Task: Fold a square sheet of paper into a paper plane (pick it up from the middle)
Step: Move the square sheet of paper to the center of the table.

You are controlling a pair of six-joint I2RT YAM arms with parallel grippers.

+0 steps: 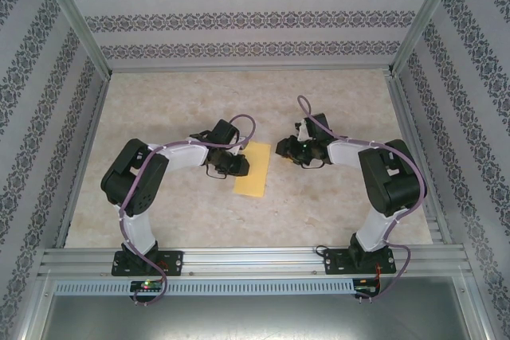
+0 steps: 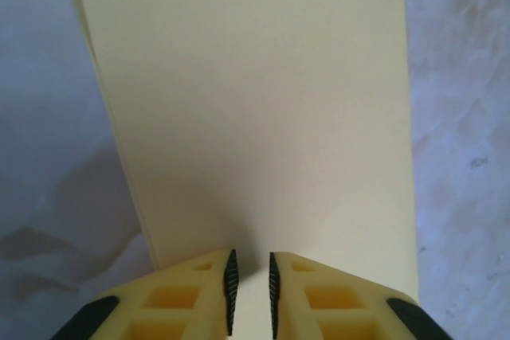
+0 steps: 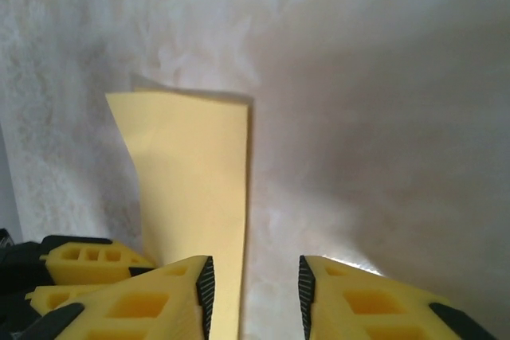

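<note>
L jaws sit over paper (image 2: 255, 101) edge, slightly parted. R jaws beside paper, over counter (image 3: 382, 117), apart, released.

Table centre: we are finding the square sheet of paper (image 1: 256, 174) lying here, with the left gripper (image 1: 242, 166) crowding its left edge.
Lane: we are seeing a narrow gap between the sheet and the right gripper (image 1: 280, 147).
Far table (image 1: 239, 101): we are finding open room.
Sides: walls (image 1: 40, 117) are closing us in.

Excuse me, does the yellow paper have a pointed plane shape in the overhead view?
No, the paper lies on the table as a plain flat rectangle.
</note>
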